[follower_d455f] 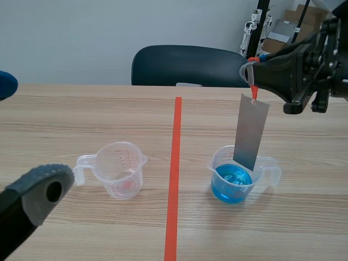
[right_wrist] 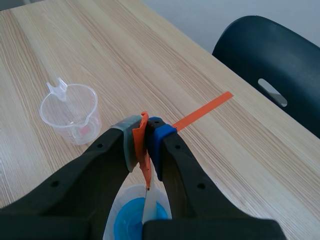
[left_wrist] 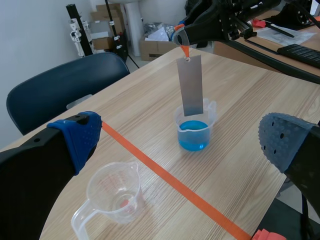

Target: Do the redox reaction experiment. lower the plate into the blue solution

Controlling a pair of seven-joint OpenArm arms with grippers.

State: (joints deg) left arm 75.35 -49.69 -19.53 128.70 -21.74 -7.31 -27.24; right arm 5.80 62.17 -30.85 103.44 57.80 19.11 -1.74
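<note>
Left hand [left_wrist: 177, 142] hangs spread by the empty cup [follower_d455f: 122, 168]; right hand [right_wrist: 145, 137] pinches an orange tag [right_wrist: 144, 152] carrying the plate [follower_d455f: 251, 130], lower end inside the second cup [follower_d455f: 270, 167] of blue solution [follower_d455f: 231, 184]

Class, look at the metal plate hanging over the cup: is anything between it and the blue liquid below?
Nothing visible. The plate hangs by an orange tab from the right gripper, its lower end at the open mouth of the cup, directly over the blue liquid.
</note>
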